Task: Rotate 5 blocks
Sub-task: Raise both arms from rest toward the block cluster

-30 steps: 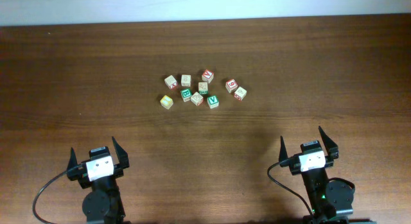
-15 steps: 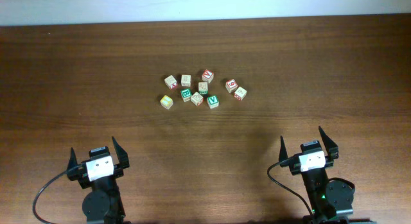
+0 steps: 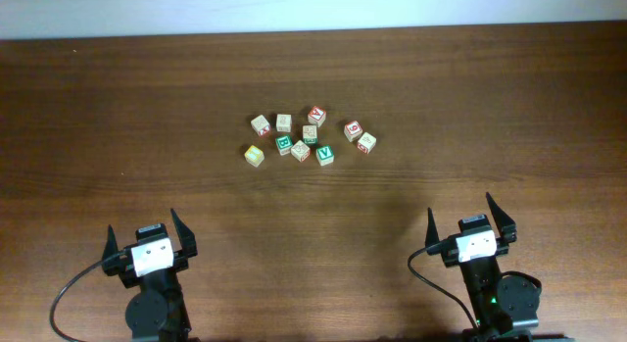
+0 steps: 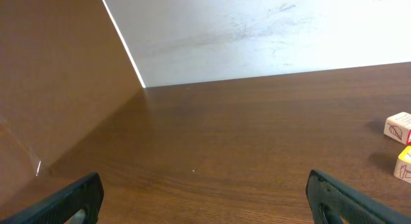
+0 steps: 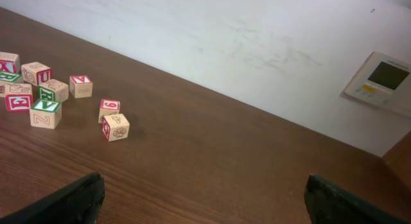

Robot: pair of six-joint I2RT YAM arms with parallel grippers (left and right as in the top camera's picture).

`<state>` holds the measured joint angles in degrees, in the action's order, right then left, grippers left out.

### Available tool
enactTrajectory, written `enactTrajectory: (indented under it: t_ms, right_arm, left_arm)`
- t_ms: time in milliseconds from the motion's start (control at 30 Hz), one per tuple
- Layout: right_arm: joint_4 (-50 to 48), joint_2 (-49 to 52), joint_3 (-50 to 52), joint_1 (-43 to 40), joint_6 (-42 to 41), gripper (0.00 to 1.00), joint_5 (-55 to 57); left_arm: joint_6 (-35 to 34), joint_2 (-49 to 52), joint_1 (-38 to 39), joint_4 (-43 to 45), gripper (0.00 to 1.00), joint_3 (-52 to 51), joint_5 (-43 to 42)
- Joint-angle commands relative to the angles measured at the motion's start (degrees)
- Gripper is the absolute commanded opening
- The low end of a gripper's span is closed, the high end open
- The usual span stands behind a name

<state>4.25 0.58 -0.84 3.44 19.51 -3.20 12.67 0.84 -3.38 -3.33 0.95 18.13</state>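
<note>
The blocks lie in a loose cluster at the table's far middle. Among them are a green "B" cube (image 3: 284, 144), a green "V" cube (image 3: 324, 155) (image 5: 45, 113), a red-digit cube (image 3: 353, 130) (image 5: 110, 108) and a pale cube (image 3: 365, 142) (image 5: 116, 127). My left gripper (image 3: 144, 229) (image 4: 205, 201) stands open near the front left, far from the cubes, with bare wood between its fingers. My right gripper (image 3: 462, 217) (image 5: 205, 201) is open at the front right, holding nothing.
A yellow-faced cube (image 3: 254, 155) (image 4: 404, 163) sits at the cluster's left end, with a pale cube (image 4: 397, 128) behind it. A cube with a red-and-white top (image 3: 315, 115) (image 5: 80, 86) lies at the back. A white wall (image 5: 257, 44) with a thermostat (image 5: 379, 79) rises behind the table.
</note>
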Motion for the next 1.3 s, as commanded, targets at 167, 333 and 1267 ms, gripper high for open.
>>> enactTrajectory:
  t_ms: [167,333,1267]
  right_arm:
    - [0.0,-0.4,0.5,0.3,-0.5,0.99,0.3]
    - [0.0,-0.4,0.5,0.3,-0.5,0.99,0.3]
    - [-6.2,0.4,-1.3,0.3,-5.0,0.99,-16.2]
  left_arm:
    - [0.7,-0.5,0.2,0.1,0.99,-0.4,-0.8]
    - [0.7,-0.5,0.2,0.1,0.99,-0.4,-0.8]
    - [-6.8,2.2,0.2,4.2,0.99,2.9,-28.5]
